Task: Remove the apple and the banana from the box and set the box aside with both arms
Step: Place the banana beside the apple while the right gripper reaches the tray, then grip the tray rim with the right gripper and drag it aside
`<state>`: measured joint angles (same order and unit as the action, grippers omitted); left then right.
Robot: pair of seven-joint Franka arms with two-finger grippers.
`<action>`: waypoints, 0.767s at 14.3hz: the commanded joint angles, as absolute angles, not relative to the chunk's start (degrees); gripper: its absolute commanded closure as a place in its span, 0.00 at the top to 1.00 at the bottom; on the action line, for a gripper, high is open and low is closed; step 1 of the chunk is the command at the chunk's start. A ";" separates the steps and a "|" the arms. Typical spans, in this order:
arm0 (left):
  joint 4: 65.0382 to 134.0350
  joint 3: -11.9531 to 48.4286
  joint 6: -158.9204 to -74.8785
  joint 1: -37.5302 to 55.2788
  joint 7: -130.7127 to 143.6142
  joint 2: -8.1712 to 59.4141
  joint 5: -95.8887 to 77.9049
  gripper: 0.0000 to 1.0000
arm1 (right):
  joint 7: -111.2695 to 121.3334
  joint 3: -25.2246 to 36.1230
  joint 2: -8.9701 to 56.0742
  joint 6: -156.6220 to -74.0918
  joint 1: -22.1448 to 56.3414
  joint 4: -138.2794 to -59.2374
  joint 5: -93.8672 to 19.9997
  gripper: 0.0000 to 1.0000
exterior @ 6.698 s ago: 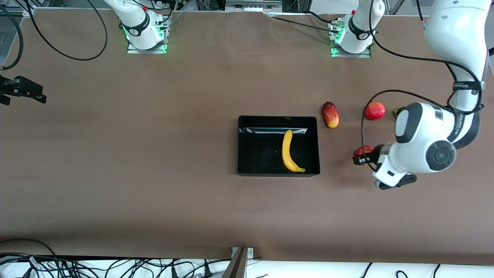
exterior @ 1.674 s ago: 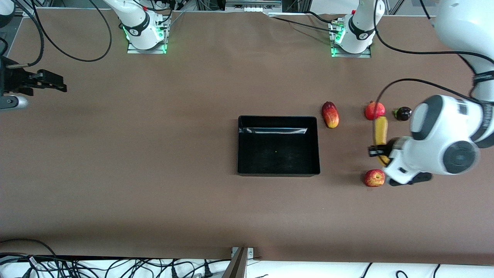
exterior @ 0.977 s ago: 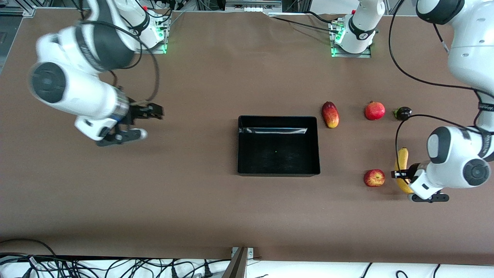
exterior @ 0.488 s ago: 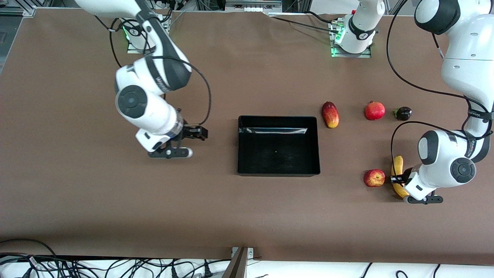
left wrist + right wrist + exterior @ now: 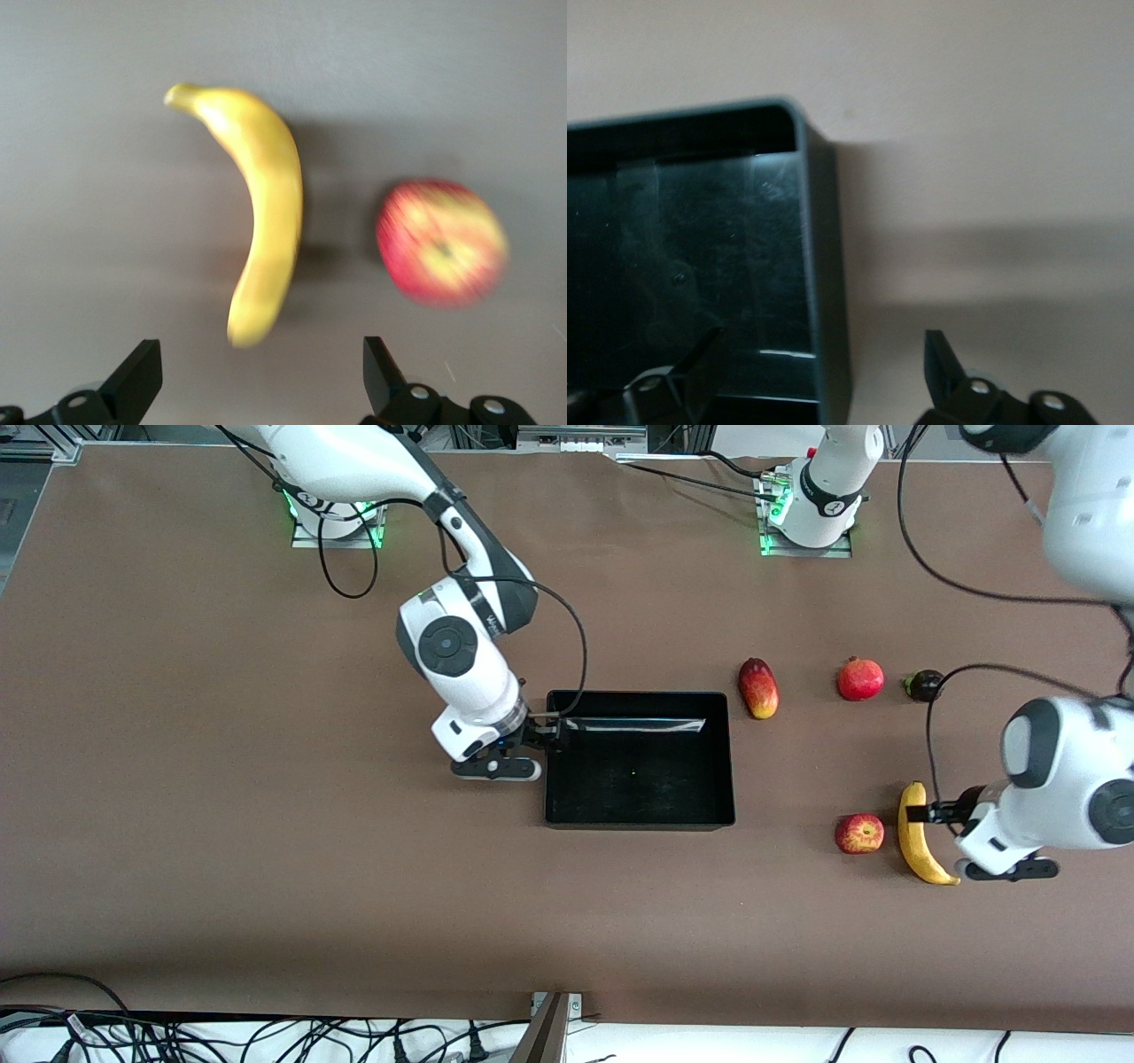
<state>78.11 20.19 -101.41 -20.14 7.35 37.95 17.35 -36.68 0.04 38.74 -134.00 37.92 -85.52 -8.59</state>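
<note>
The yellow banana lies on the table beside the red-and-yellow apple, toward the left arm's end. My left gripper hangs just over the banana, open and holding nothing. In the left wrist view the banana and apple lie past the open left gripper. The black box stands mid-table with nothing in it. My right gripper is at the box's end wall, toward the right arm's end. In the right wrist view the right gripper is open astride that wall.
A red-yellow mango, a red pomegranate and a small dark fruit lie in a row farther from the camera than the apple and banana. Cables hang along the table's front edge.
My left gripper opened and let go of the banana, which now rests beside the apple. My right arm swept from its end of the table to the box's end wall.
</note>
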 commanded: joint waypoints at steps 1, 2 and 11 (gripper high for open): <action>81.12 20.39 -94.41 -17.68 9.92 26.49 12.59 1.00 | -39.20 0.88 41.56 -137.71 40.86 -84.81 -8.17 0.52; 81.12 20.39 -92.83 -16.97 10.80 22.97 10.31 1.00 | -39.29 1.05 42.44 -138.86 41.22 -84.90 -8.17 0.29; 97.64 12.07 -90.70 -11.97 2.48 -4.73 0.53 1.00 | -36.83 4.38 40.35 -134.32 40.17 -85.34 -7.21 0.00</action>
<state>91.28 16.83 -89.16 -14.33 6.92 1.20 2.81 -37.59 2.58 42.88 -138.09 40.61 -85.32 -7.88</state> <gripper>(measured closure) 0.000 0.947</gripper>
